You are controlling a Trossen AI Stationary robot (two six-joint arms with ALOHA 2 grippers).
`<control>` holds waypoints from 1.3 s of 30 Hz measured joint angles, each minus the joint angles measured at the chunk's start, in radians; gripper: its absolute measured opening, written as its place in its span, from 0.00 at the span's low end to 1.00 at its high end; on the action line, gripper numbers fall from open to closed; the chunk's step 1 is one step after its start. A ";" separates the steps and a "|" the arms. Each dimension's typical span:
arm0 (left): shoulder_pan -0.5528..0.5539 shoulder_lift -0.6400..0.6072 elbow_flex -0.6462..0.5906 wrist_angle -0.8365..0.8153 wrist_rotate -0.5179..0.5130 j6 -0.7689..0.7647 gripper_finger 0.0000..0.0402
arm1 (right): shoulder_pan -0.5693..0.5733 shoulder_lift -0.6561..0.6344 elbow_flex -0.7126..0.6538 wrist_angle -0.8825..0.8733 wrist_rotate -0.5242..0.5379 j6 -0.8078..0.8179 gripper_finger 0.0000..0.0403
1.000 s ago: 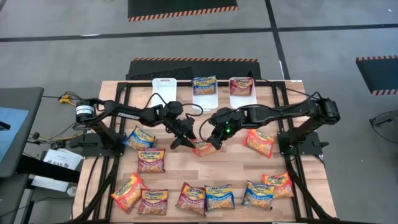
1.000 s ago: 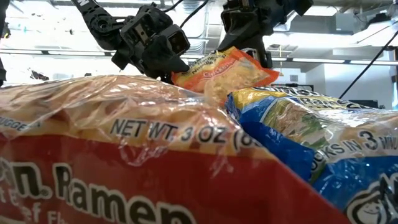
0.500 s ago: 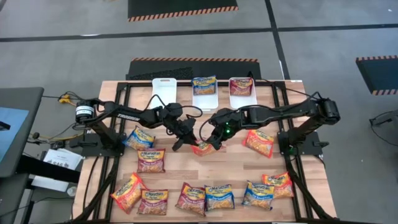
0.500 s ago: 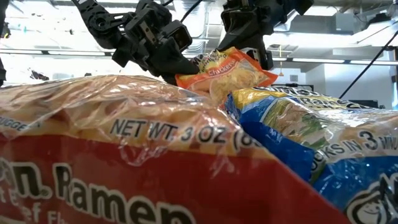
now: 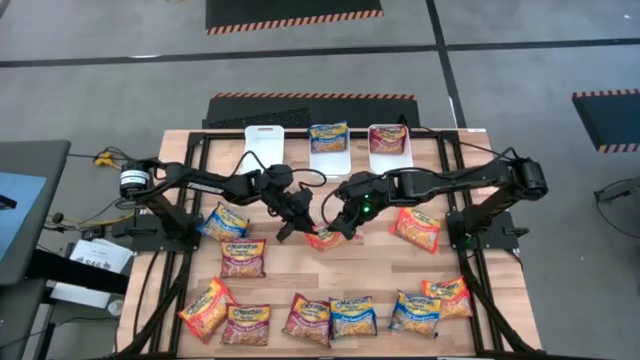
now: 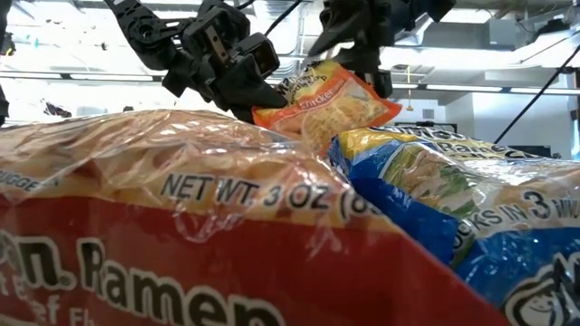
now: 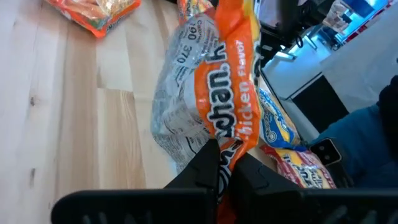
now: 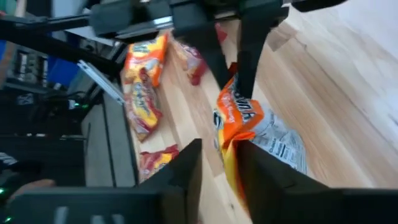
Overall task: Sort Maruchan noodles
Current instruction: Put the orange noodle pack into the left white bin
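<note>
One orange noodle packet (image 7: 217,93), crinkled, hangs pinched in the left claw (image 7: 225,163).

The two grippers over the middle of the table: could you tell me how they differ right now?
The left gripper is shut on a corner of the orange packet, while the right gripper has its fingers apart around the packet's opposite edge. In the high view the left gripper comes in from the packet's left, the right gripper from its right. Both meet at that one packet, lifted off the table.

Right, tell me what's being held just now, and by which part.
The left gripper is shut on the orange noodle packet, pinching one end edge. The right gripper is open around its other end.
</note>
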 joint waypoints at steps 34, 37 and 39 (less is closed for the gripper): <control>0.577 -0.551 0.000 -0.538 -0.341 0.461 0.00 | -0.285 -0.327 0.000 -0.015 0.000 -0.307 0.48; 0.644 -0.550 0.000 -0.538 -0.334 0.503 0.00 | -0.304 -0.328 0.000 -0.027 0.000 -0.318 0.48; 0.687 -0.550 0.000 -0.537 -0.325 0.523 0.00 | -0.319 -0.327 0.000 -0.024 0.000 -0.318 0.48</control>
